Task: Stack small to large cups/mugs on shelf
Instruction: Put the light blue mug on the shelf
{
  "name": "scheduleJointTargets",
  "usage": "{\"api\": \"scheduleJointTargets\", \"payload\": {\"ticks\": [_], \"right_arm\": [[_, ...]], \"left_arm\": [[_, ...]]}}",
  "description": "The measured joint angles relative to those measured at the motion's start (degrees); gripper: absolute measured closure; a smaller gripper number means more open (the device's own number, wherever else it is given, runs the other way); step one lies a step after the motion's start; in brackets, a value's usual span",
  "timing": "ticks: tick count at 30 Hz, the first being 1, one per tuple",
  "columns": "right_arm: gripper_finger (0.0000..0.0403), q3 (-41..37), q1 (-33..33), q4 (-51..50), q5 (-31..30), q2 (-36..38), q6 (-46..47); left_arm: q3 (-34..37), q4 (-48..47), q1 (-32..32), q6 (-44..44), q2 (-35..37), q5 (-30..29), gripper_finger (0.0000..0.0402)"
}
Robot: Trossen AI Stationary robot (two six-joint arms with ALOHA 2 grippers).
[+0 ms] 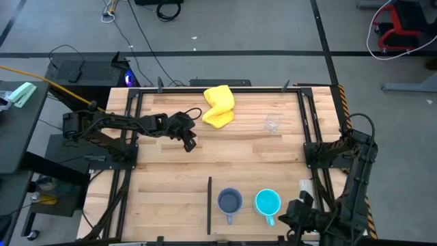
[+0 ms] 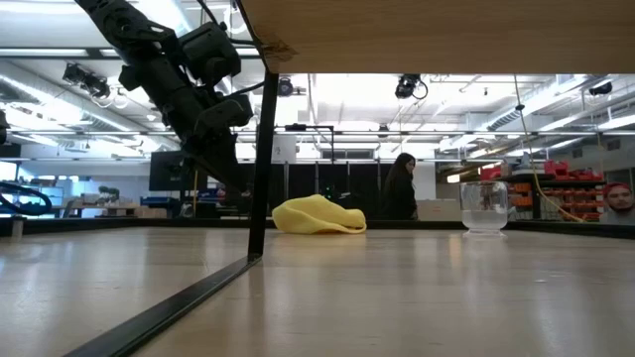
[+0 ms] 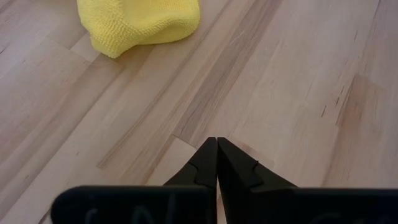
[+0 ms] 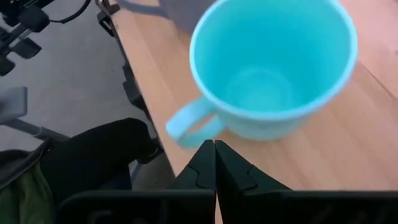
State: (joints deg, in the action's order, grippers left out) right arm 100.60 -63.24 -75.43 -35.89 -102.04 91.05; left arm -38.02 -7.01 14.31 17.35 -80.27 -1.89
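The grey-blue mug and the wider turquoise mug stand upright side by side near the table's near edge, handles toward that edge. The clear cup stands upright toward the far right, also in the low view. My right gripper is shut, just right of the turquoise mug; its tips are close by the handle. My left gripper is shut above bare wood at mid-table, near the yellow cloth. Neither mug shows in the low view.
A crumpled yellow cloth lies by the far edge. A dark strip runs left of the grey-blue mug. In the low view a wooden board spans overhead on a thin dark post. People show in the room behind.
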Motion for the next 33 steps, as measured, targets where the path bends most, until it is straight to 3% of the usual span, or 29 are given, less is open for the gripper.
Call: {"api": "scheduleJointTargets", "payload": {"ticks": [14,33], "right_arm": [[0.04,0.0,2.09,3.03,3.46,-1.5,-2.94],[0.0401,0.0,3.59,7.68,3.38,-1.49,-9.64]], "left_arm": [[0.0,-0.07,0.0,-0.01,0.0,0.0,0.0381],[0.0,-0.07,0.0,0.03,-0.09,0.0,0.0377]]}}
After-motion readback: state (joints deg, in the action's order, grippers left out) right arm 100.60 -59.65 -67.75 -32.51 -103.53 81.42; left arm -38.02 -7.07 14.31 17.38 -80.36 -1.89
